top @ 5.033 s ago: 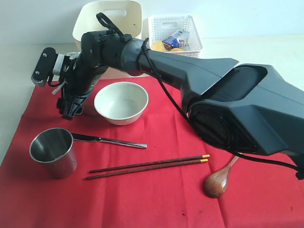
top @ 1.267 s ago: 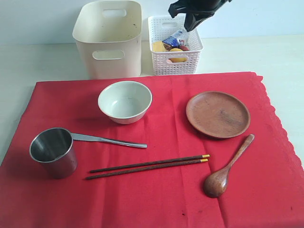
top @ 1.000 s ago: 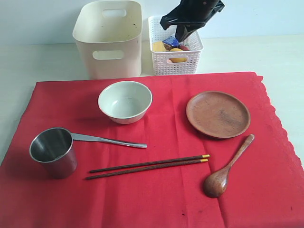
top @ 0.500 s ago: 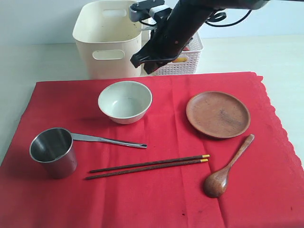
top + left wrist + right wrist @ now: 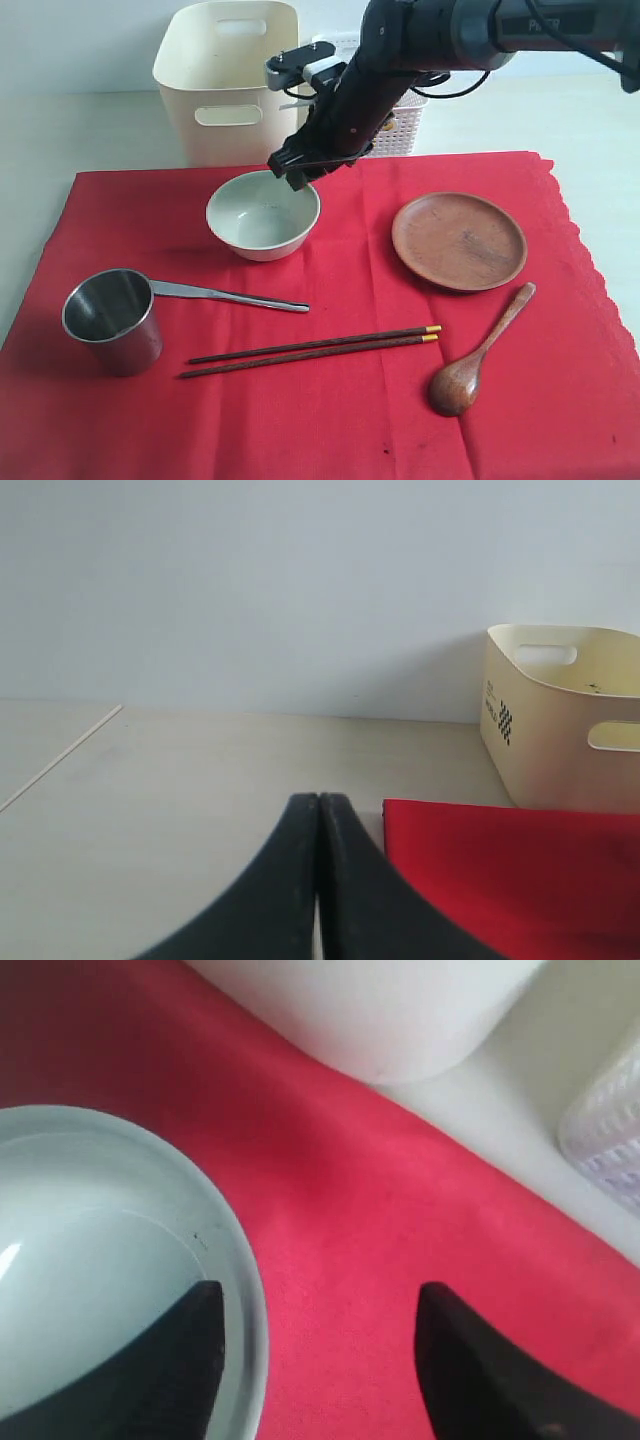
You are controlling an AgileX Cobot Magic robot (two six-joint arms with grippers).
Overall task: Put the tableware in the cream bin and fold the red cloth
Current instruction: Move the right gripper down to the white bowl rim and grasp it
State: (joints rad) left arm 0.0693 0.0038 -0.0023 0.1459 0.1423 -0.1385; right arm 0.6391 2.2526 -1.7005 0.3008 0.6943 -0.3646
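Note:
The cream bowl (image 5: 262, 214) (image 5: 90, 1260) sits on the red cloth (image 5: 330, 330) (image 5: 380, 1210) in front of the cream bin (image 5: 230, 80) (image 5: 565, 715). My right gripper (image 5: 297, 170) (image 5: 318, 1295) is open at the bowl's far right rim, one finger over the bowl's inside and the other over the cloth outside. Also on the cloth lie the steel cup (image 5: 112, 320), steel knife (image 5: 228, 296), chopsticks (image 5: 312, 349), wooden plate (image 5: 458, 240) and wooden spoon (image 5: 476, 355). My left gripper (image 5: 319, 800) is shut and empty, off the cloth's left edge (image 5: 510, 870); the exterior view does not show it.
The white perforated basket (image 5: 395, 125) stands behind the right arm, to the right of the bin, mostly hidden by the arm. Bare table surrounds the cloth on the left and right.
The right arm swung in from above the white basket, moving down and left, and its gripper now straddles the bowl's rim. The tableware has not moved.

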